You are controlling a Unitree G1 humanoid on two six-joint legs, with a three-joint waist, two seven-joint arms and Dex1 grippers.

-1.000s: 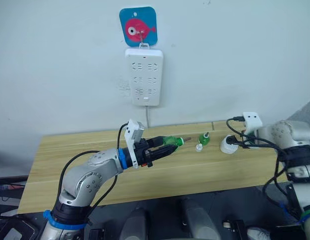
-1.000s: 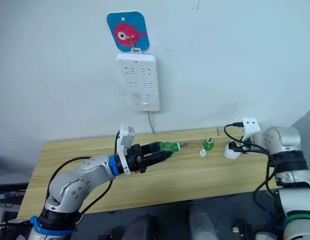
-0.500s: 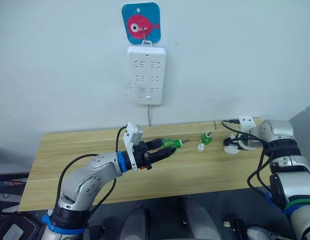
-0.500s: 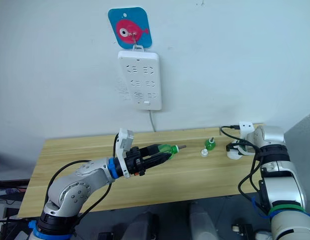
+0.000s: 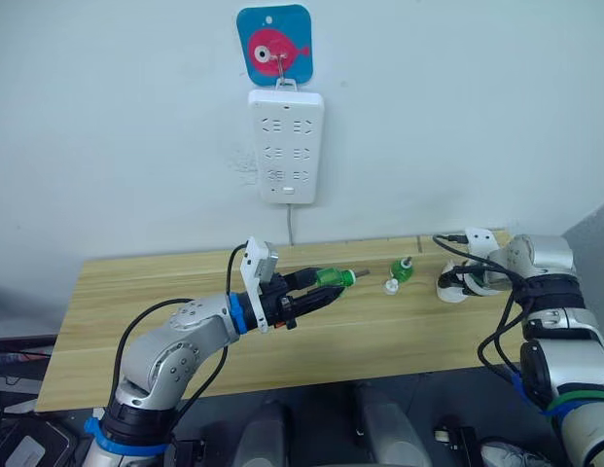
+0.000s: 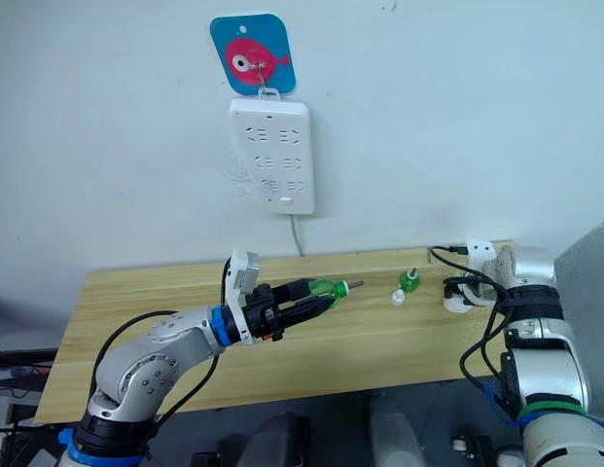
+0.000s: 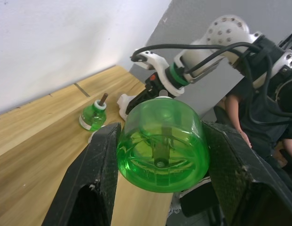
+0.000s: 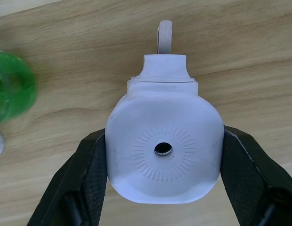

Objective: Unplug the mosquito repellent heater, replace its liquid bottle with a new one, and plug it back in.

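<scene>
My left gripper [image 5: 314, 285] is shut on a green liquid bottle [image 5: 331, 278], which it holds on its side above the middle of the wooden table [image 5: 379, 336], wick pointing right. A second green bottle [image 5: 402, 269] stands on the table further right, with a small white cap [image 5: 388, 286] beside it. At the table's right end my right gripper [image 5: 458, 283] is shut on the white mosquito repellent heater [image 8: 164, 148]. A finger presses each side of the heater, and its round vent hole faces the wrist camera. Whether the heater touches the tabletop cannot be told.
A long white power strip [image 5: 286, 146] hangs on the wall above the table from a blue hook plate with a pink fish [image 5: 273, 46]. Its cord [image 5: 290, 226] drops behind the table. Black cables [image 5: 496, 321] loop around my right wrist.
The head camera has shifted, so the whole scene sits a little differently. My right wrist has turned down over the heater. The left arm and its bottle have stayed put.
</scene>
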